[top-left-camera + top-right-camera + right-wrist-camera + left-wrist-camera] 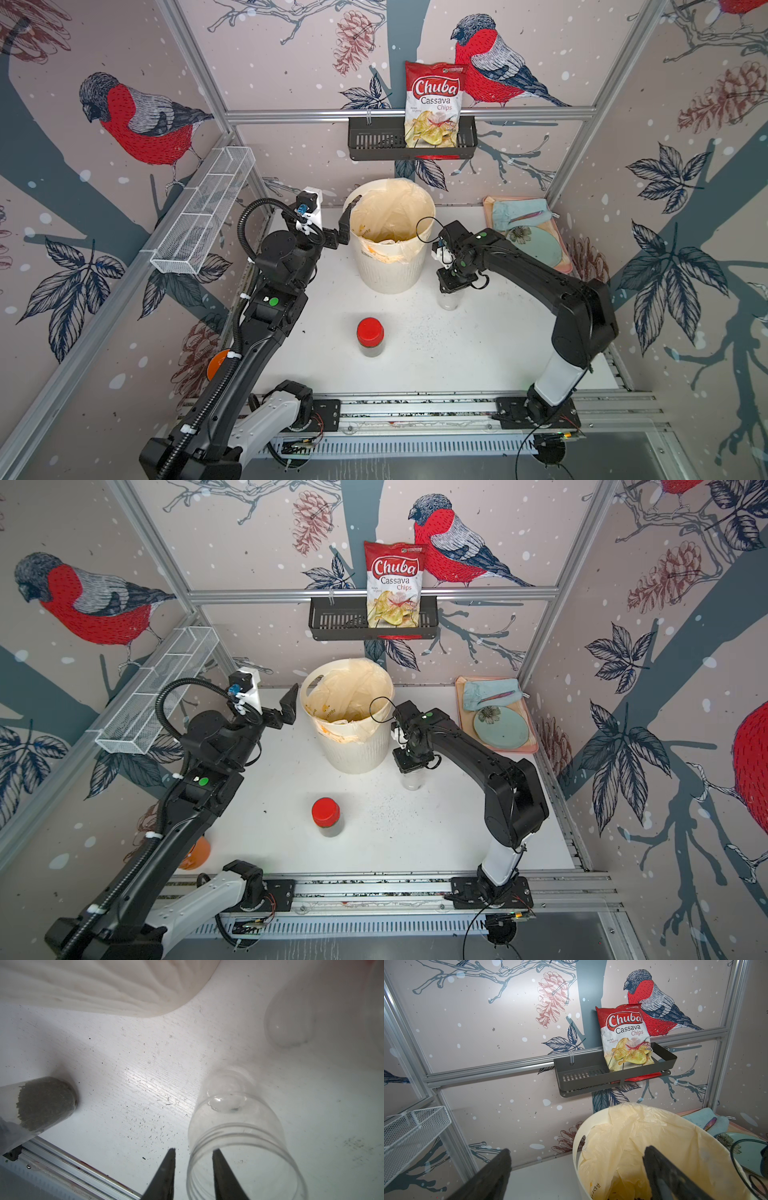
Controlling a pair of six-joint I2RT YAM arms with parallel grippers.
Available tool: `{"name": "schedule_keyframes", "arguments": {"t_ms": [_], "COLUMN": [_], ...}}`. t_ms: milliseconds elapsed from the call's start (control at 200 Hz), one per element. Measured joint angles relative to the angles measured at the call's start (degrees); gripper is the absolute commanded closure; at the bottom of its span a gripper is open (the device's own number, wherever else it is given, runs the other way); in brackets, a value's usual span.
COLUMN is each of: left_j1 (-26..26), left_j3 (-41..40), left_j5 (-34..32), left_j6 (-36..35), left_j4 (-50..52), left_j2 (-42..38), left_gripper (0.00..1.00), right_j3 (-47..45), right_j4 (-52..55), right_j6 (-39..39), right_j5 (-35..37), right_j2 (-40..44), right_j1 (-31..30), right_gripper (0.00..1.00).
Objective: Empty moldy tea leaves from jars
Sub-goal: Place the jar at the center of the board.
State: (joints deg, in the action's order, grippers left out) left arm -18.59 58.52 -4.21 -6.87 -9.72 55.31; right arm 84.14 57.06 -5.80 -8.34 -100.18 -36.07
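Both top views show a jar with a red lid (370, 336) (326, 817) upright at mid-table, with dark tea leaves (45, 1103) filling its lower part. A lidless, empty clear jar (449, 300) (412, 781) (239, 1126) stands right of the white bin (390, 266) (357, 750). My right gripper (194, 1149) points down over it, open. One finger is inside the mouth and one outside, with the rim loose between them. Another clear jar (288, 1020) stands blurred beyond. My left gripper (349, 218) (578, 1150) is wide open and empty at the bin's left rim (577, 1147). Dark leaf bits (629, 1195) lie in the liner.
Leaf crumbs (419, 328) speckle the table between the jars. A pink tray (490, 203) with a plate and cloth sits back right. A chips bag (434, 104) stands in a black wall shelf. A white wire basket (203, 212) hangs left. An orange object (218, 363) lies under the left arm.
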Motion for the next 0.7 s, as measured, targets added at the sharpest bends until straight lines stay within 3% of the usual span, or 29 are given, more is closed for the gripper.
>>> {"name": "schedule_keyframes", "arguments": {"t_ms": [275, 420, 695], "left_j1": [0.0, 0.0, 0.0], "left_j3": [0.0, 0.0, 0.02], "left_j5": [0.17, 0.15, -0.35], "left_j6": [0.0, 0.0, 0.0], "left_j4": [0.0, 0.0, 0.04], "left_j2": [-0.04, 0.02, 0.15], "left_gripper": [0.03, 0.03, 0.03], "right_j3": [1.05, 1.73, -2.36], "right_j4": [-0.13, -1.2, -7.19], "right_j6": [-0.17, -0.42, -2.12], "right_j5": [0.37, 0.61, 0.55], "right_j2": [2.03, 4.59, 16.06], "right_j1": [-0.2, -0.22, 2.21], "right_gripper": [0.36, 0.3, 0.14]}}
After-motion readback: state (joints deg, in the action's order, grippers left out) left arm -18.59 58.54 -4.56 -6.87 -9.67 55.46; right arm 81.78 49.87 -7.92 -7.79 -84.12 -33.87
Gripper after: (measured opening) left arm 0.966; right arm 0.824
